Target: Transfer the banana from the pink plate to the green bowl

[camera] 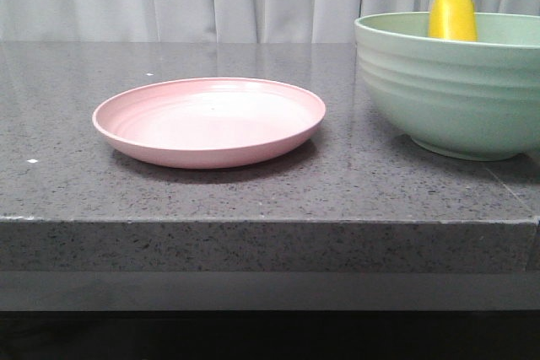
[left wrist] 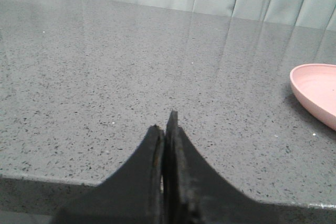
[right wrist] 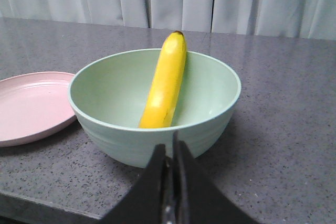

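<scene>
banana [right wrist: 165, 85] is in the green bowl [right wrist: 157, 135], leaning steeply against the far inner wall, lower end near the bowl floor, stem tip poking just above the rim; front view shows only that top end [camera: 453, 11] over the bowl's edge [camera: 439, 82]. pink plate [camera: 209, 120] has nothing on it, sits on the grey speckled counter [camera: 253, 196] beside the bowl, small gap between them in the front view; in the right wrist view the plate rim [right wrist: 31, 108] runs behind the bowl wall, so can't tell from there if they touch. right gripper [right wrist: 170, 153] has its fingers pressed together with nothing between them, high over the near counter edge, just in front of the bowl and not touching it. left gripper [left wrist: 167, 129] likewise closed and empty, well off to the plate's far side with only the plate edge [left wrist: 315, 95] in its view. neither arm shows in the front view. my read: transfer is effectively done, what's left is a clean retreat. to do that well: keep the right arm moving back and up away from the bowl, don't sweep sideways. bowl wall is right ahead of the fingertips and a nudge could shift it or tip the leaning banana. banana looks settled but only propped on the wall, so no contact with the bowl. left arm needs nothing, just hold clear of the plate.
</scene>
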### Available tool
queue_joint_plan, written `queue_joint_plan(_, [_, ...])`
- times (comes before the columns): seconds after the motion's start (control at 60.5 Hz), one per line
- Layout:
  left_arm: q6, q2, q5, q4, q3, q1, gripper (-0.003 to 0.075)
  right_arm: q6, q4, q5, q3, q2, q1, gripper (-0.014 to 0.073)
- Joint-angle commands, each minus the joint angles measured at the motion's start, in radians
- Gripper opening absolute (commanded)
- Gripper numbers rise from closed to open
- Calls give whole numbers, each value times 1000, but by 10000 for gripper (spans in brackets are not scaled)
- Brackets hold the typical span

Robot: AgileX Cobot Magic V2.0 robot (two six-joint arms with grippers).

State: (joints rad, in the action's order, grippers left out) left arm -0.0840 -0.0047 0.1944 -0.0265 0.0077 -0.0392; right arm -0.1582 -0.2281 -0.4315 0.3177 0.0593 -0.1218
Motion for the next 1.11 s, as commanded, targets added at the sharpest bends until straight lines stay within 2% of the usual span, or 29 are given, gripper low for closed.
queue_joint_plan(0.0, [0, -19, -88, -9, 2, 0, -20, -7, -10, 79, 24, 10, -1, -58])
queue_joint_plan(0.413, [0, -19, -88, -9, 2, 0, -20, -7, -5, 90, 14, 10, -1, -58])
queue_joint_plan(0.496, [0, -19, -88, -9, 2, 0, -20, 21, 19, 144, -32, 2, 4, -58])
queue_joint_plan(0.662, [0, -19, -88, -9, 2, 0, -20, 178, 98, 322, -215, -50, 64, -58])
queue_joint_plan(0.794, [0, -19, -88, -9, 2, 0, -20, 198, 98, 384, -349, -93, 114, -58])
queue_joint_plan(0.827, [0, -19, -88, -9, 2, 0, -20, 198, 99, 316, -344, -93, 129, -58])
queue_joint_plan(0.893, [0, -19, -88, -9, 2, 0, -20, 196, 102, 286, -345, -93, 134, -58])
queue_joint_plan(1.092, [0, -19, -88, -9, 2, 0, -20, 196, 104, 282, -345, -93, 134, -58])
